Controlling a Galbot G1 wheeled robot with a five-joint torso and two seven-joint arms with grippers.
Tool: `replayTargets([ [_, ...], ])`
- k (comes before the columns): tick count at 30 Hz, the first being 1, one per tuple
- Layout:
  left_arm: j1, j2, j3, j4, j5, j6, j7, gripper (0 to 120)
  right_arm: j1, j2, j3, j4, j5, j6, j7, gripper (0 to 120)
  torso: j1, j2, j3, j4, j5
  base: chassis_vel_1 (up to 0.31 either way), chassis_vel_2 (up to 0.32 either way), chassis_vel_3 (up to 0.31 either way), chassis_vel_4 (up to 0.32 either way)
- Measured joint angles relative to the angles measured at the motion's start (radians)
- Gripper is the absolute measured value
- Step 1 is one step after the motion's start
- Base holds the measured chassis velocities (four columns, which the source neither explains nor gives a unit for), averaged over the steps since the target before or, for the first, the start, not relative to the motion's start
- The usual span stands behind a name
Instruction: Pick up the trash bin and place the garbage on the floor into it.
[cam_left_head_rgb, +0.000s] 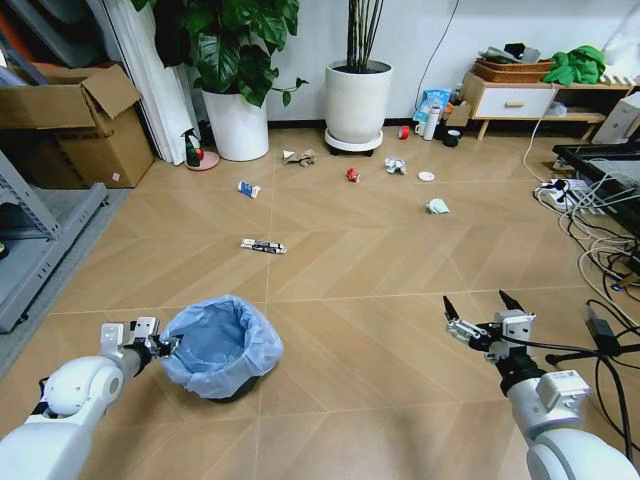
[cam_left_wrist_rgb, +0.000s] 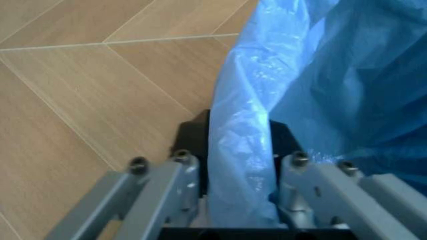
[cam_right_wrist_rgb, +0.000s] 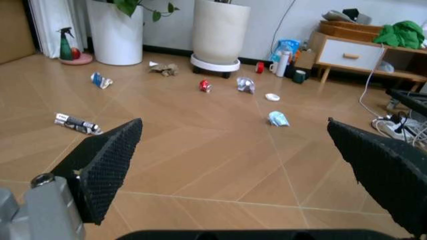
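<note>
We are seeing the trash bin (cam_left_head_rgb: 222, 347) standing on the wooden floor (cam_left_head_rgb: 360, 300) near its front-left edge: small, round, dark, lined with a crinkled light-blue bag. Our left gripper (cam_left_head_rgb: 168, 345) is pinching its rim, bag included. Our right gripper (cam_left_head_rgb: 483, 307) is hovering wide apart, holding nothing. The garbage (cam_left_head_rgb: 262, 245) is lying scattered toward the far wall: a dark flat wrapper, crumpled paper, a red can (cam_left_head_rgb: 352, 174).

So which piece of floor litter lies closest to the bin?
The dark flat wrapper, alone mid-floor just beyond the trash bin; the other scraps lie farther back, towards the plant pots.
</note>
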Motion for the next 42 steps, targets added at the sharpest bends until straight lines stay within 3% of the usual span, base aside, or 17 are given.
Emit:
replayTargets([
  [4,0.006,-0.006,-0.008,-0.005,-0.006,-0.006,-0.004,2,0.008,-0.002,0.000,-0.003,0.006,-0.002,0.001,100,0.000,0.000,0.000,0.0000,-0.0001,0.000,0.000,0.000,0.000],
  [9,0.022,-0.028,-0.041,-0.048,-0.054,-0.012,-0.064,0,0.021,-0.006,0.004,0.000,0.036,-0.025,0.017,100,0.000,0.000,0.000,0.0000,0.0003,0.000,0.000,0.000,0.000],
  [13,0.065,-0.086,-0.095,-0.154,-0.136,-0.029,-0.223,0,0.042,-0.010,0.011,0.008,0.069,-0.069,0.048,100,0.000,0.000,0.000,0.0001,0.0003,0.000,0.000,0.000,0.000],
  [25,0.180,-0.229,-0.133,-0.424,-0.147,-0.069,-0.497,0,0.053,-0.015,0.024,0.023,0.066,-0.093,0.076,100,0.000,0.000,0.000,0.0001,0.0001,0.000,0.000,0.000,0.000],
  [31,0.215,-0.249,-0.121,-0.503,-0.124,-0.075,-0.533,0,0.053,-0.014,0.026,0.026,0.053,-0.091,0.068,100,0.000,0.000,0.000,-0.0002,0.0002,0.000,0.000,0.000,0.000],
  [34,0.253,-0.250,-0.123,-0.553,-0.051,-0.090,-0.519,0,0.053,-0.009,0.025,0.027,0.048,-0.089,0.059,100,0.000,0.000,0.000,0.0001,0.0002,0.000,0.000,0.000,0.000],
  [42,0.271,-0.249,-0.116,-0.583,-0.010,-0.101,-0.500,0,0.055,0.001,0.019,0.026,0.041,-0.084,0.055,100,0.000,0.000,0.000,0.0000,0.0000,-0.009,0.003,0.005,-0.007],
])
